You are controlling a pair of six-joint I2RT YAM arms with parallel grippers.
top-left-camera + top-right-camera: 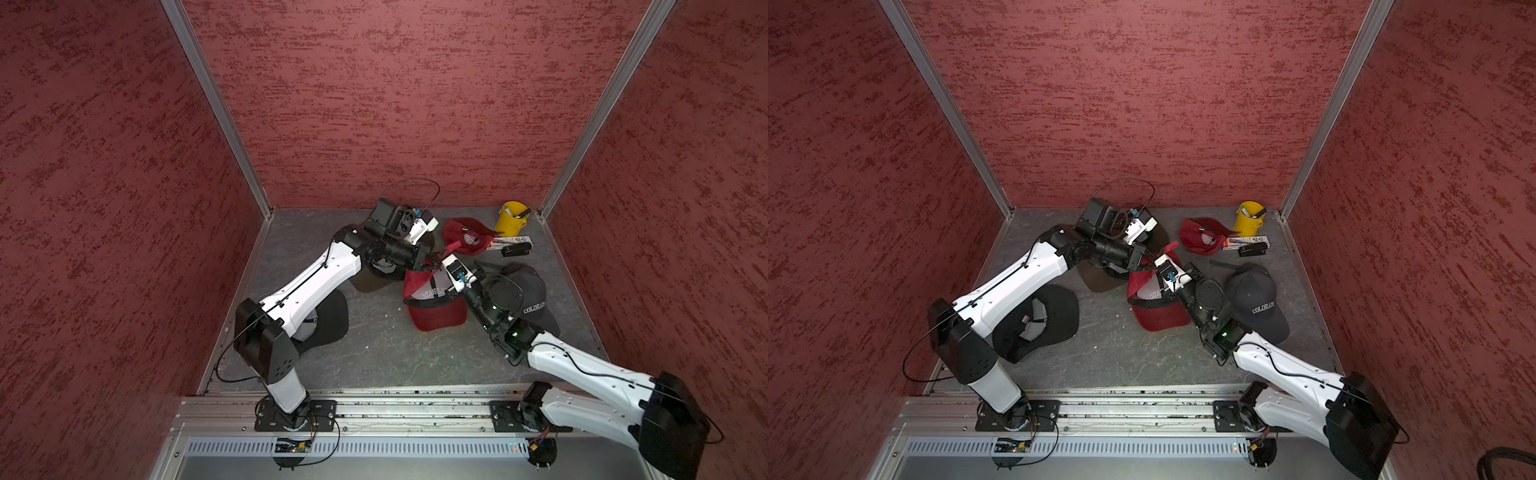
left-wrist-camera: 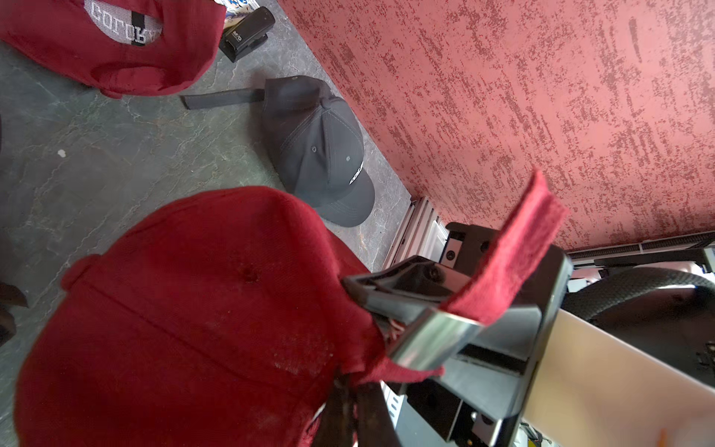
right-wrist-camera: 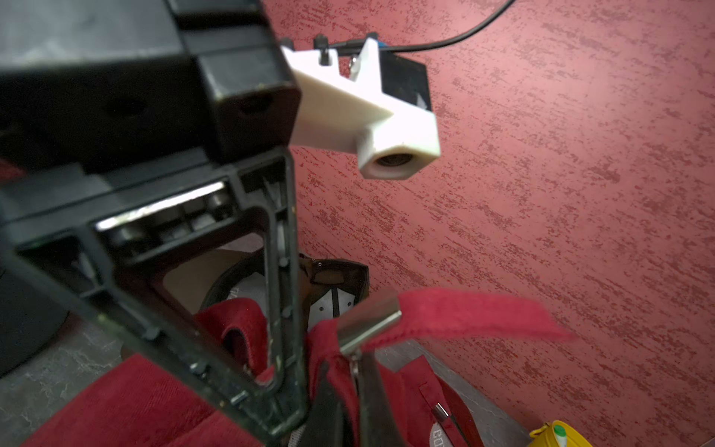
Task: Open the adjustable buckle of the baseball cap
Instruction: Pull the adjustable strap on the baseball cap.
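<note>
Where the red baseball cap (image 1: 438,318) lies with its brim on the bench (image 1: 374,345), its metal buckle (image 2: 437,336) stands clear at the back, and the strap (image 2: 518,247) runs lengthwise past the buckle. The fingers of the left gripper (image 2: 354,398) and right gripper (image 3: 350,387) are pinched on the cap's red fabric just beside the buckle, the right seemingly nearer.

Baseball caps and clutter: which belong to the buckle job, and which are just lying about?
Job: red cap, its metal buckle, strap, left claw, right claw, both shut on it.
Lying about: second red cap, grey cap, black cap, brown cap, yellow bucket, black stapler.
</note>
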